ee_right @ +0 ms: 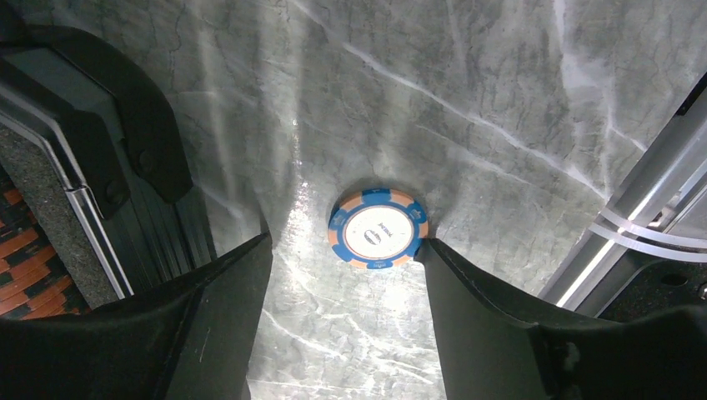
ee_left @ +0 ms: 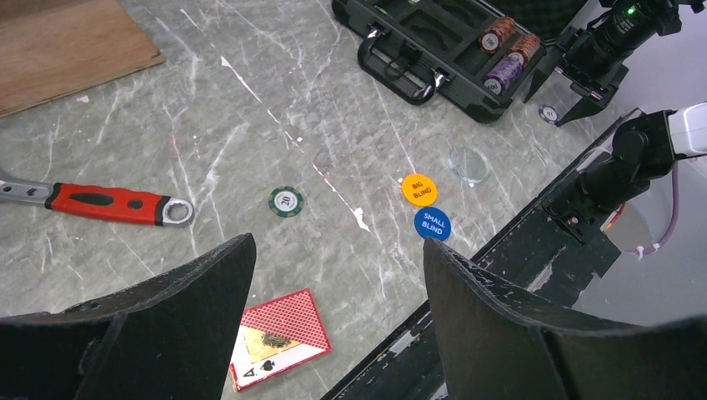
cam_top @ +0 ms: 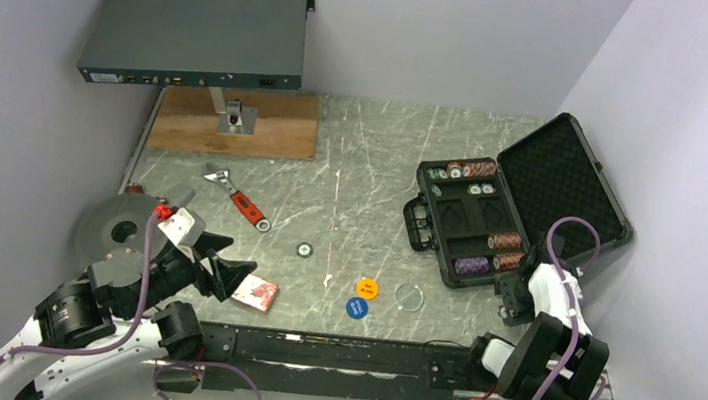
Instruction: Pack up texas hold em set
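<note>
The black case (cam_top: 460, 234) lies open at the right, lid (cam_top: 562, 175) raised, with chip stacks (cam_top: 489, 256) in its slots. On the table lie a green chip (ee_left: 286, 201), an orange disc (ee_left: 418, 189), a blue disc (ee_left: 432, 223), a clear disc (ee_left: 468, 164) and the red card deck (ee_left: 279, 337). My left gripper (ee_left: 338, 243) hangs open above the table, the deck just by its left finger. My right gripper (ee_right: 343, 242) is open, low over the table beside the case. A blue-and-orange chip (ee_right: 378, 229) lies flat there, touching its right fingertip.
A red-handled wrench (cam_top: 241, 200) lies left of centre. A wooden board (cam_top: 235, 121) and a grey rack box (cam_top: 197, 38) stand at the back left. A grey disc-shaped object (cam_top: 110, 226) sits by the left arm. A black rail (cam_top: 332, 354) runs along the near edge.
</note>
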